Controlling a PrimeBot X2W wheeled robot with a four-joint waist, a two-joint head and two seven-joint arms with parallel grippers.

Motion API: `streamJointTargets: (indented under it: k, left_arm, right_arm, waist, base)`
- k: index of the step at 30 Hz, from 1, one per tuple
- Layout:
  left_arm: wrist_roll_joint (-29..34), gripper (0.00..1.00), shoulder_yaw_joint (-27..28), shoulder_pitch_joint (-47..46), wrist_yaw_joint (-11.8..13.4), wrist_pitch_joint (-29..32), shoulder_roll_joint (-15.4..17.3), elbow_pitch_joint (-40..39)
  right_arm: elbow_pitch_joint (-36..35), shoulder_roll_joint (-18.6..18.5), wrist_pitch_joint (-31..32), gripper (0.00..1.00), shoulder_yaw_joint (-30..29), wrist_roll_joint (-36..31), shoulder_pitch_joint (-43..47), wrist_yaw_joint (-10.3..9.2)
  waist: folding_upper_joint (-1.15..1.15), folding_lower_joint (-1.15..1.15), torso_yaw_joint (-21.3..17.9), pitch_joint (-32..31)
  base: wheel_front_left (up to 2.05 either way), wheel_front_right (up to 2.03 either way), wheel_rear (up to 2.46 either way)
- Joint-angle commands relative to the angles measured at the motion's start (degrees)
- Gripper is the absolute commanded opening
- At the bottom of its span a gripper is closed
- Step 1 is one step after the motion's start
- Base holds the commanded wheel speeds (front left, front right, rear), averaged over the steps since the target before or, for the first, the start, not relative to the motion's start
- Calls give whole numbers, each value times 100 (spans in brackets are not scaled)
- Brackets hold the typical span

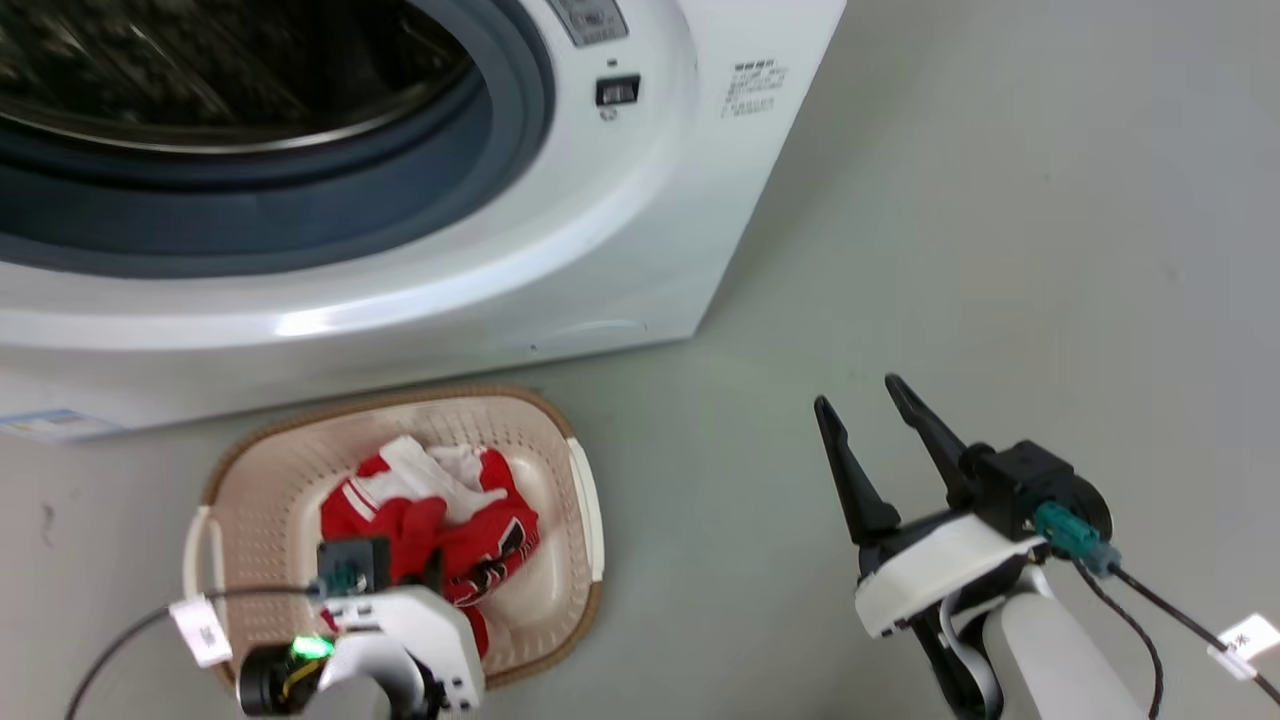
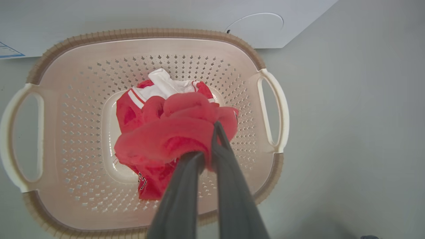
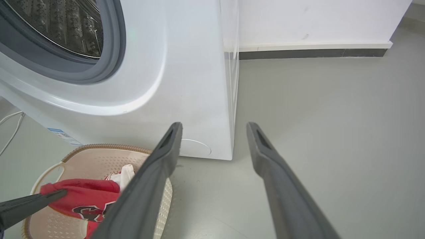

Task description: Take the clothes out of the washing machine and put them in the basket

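The washing machine (image 1: 600,230) stands at the back with its porthole open, and the steel drum (image 1: 200,60) shows behind the grey gasket. The cream basket (image 1: 400,400) sits on the floor right in front of it. My left gripper (image 2: 207,139) hangs over the basket (image 2: 149,32), shut on a red garment (image 2: 172,132) with a black-and-white print. That garment droops onto the red clothes with white stripes (image 2: 139,96) lying in the basket. My right gripper (image 1: 858,395) is open and holds nothing, above bare floor to the right of the basket. The right wrist view shows the right gripper (image 3: 214,126) facing the machine's corner (image 3: 186,66).
Grey floor (image 1: 1000,250) stretches to the right of the machine. A white wall with a dark skirting (image 3: 315,53) runs behind. White cables (image 3: 10,122) lie left of the machine. A tagged cable (image 1: 1245,635) trails from my right wrist.
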Motion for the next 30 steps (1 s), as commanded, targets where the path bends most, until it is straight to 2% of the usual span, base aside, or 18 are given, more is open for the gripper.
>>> streamJointTargets:
  k: [1,10,17,18,19,21,22,26,30]
  left_arm:
    - [47,0,-23,-343,-13,62,66,286]
    - [32,0,-4,-1632,111,84,279,1659]
    - [-114,0,135,-2105,222,37,463,2412]
    - [-131,13,135,-2151,211,22,478,2471]
    - [-131,13,135,-2151,211,22,478,2471]
    - [-182,65,171,-2179,190,-11,490,2567]
    - [-191,100,167,-2163,176,-32,495,2613]
    - [-165,100,78,-1956,114,-230,397,2721]
    - [-218,100,36,-1676,17,-459,224,2785]
  right_arm:
    - [-36,6,-40,100,54,41,-177,-4]
    - [8,5,-98,100,366,318,-568,-4]
    - [-46,6,-106,100,480,499,-744,-4]
    - [-59,6,-107,100,474,500,-749,-4]
    - [-59,6,-107,100,474,500,-749,-4]
    - [-69,6,-107,100,447,501,-748,-4]
    - [-50,6,-108,100,430,493,-746,-4]
    - [49,3,-107,100,379,413,-712,-4]
    - [210,3,-106,100,276,249,-516,-4]
  waist:
    - [0,0,-164,468]
    - [0,0,-541,1343]
    - [0,0,-757,1708]
    - [0,0,-762,1725]
    - [0,0,-762,1725]
    - [0,0,-747,1735]
    - [0,0,-724,1712]
    - [0,0,-574,1358]
    - [0,0,-330,699]
  base:
    - [0,0,0]
    - [0,0,0]
    - [0,0,0]
    - [0,0,0]
    - [0,0,0]
    - [0,0,0]
    - [0,0,0]
    - [0,0,0]
    - [0,0,0]
